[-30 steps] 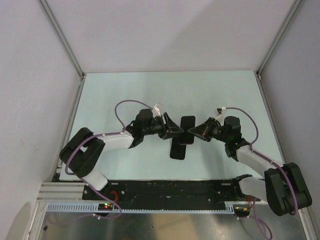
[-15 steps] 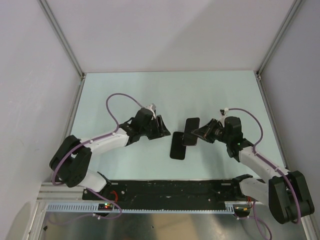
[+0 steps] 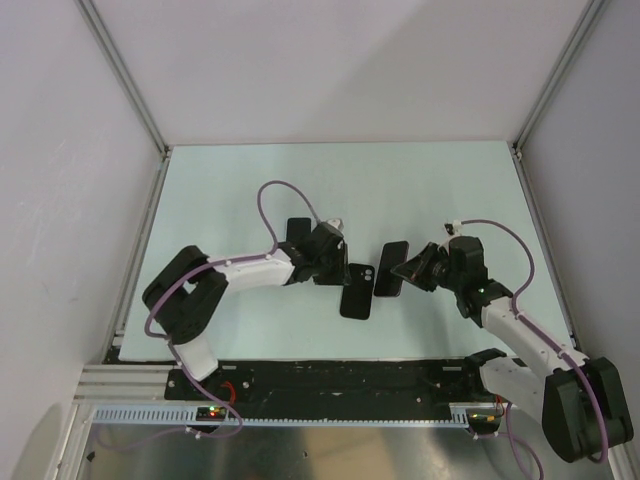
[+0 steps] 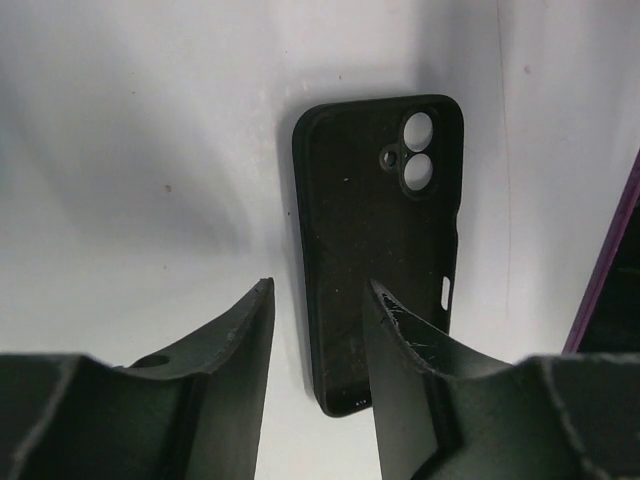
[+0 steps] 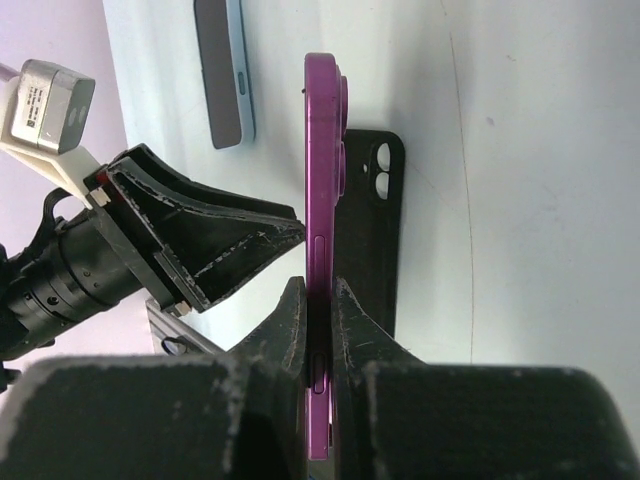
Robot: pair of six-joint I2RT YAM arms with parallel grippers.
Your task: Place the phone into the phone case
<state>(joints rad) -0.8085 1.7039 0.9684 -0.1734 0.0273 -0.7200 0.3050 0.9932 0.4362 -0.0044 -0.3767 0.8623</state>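
Note:
The black phone case (image 3: 355, 300) lies flat on the table, inside up, with its camera holes at the end nearest my left gripper. It fills the middle of the left wrist view (image 4: 380, 240). My left gripper (image 3: 345, 270) is open and empty, its jaws (image 4: 318, 310) straddling the case's left edge just above it. My right gripper (image 3: 408, 268) is shut on the purple phone (image 3: 392, 270), holding it tilted just right of the case. In the right wrist view the phone (image 5: 322, 180) stands between the fingers (image 5: 320, 300), with the case (image 5: 372, 230) behind it.
A second phone, dark with a light blue edge (image 3: 298, 232), lies on the table behind my left arm; it also shows in the right wrist view (image 5: 225, 70). Grey walls close in the table on three sides. The black base rail (image 3: 340, 380) runs along the near edge.
My left gripper has drawn back from the phone, then swung right and down over the case. My right gripper has carried the phone slightly right. The second phone has come into view.

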